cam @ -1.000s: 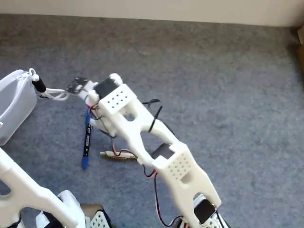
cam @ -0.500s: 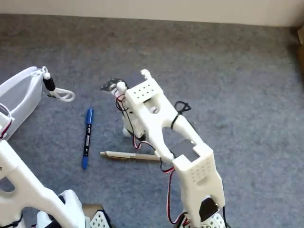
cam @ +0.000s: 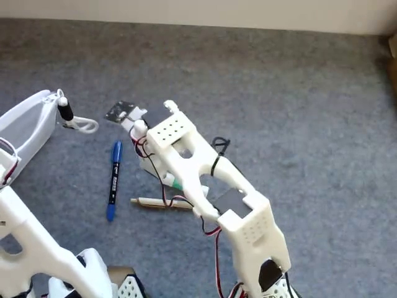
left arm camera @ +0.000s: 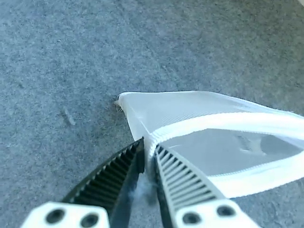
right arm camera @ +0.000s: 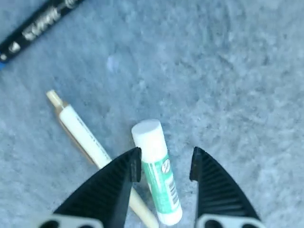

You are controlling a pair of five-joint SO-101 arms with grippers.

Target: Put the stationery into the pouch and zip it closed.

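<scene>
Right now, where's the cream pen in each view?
High view: cream pen lies by the blue marker's lower tip, partly under the right arm.
Right wrist view: cream pen beside the glue stick, between it and the blue marker.
Left wrist view: faces the pouch's open rim.
Shared landmark: the blue marker.

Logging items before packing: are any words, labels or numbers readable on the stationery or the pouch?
Marker: white lettering along the black barrel, too blurred to read.
Glue stick: green label with a small round mark, too blurred to read.
Pen: no print visible.
Pouch: no print visible.
</scene>
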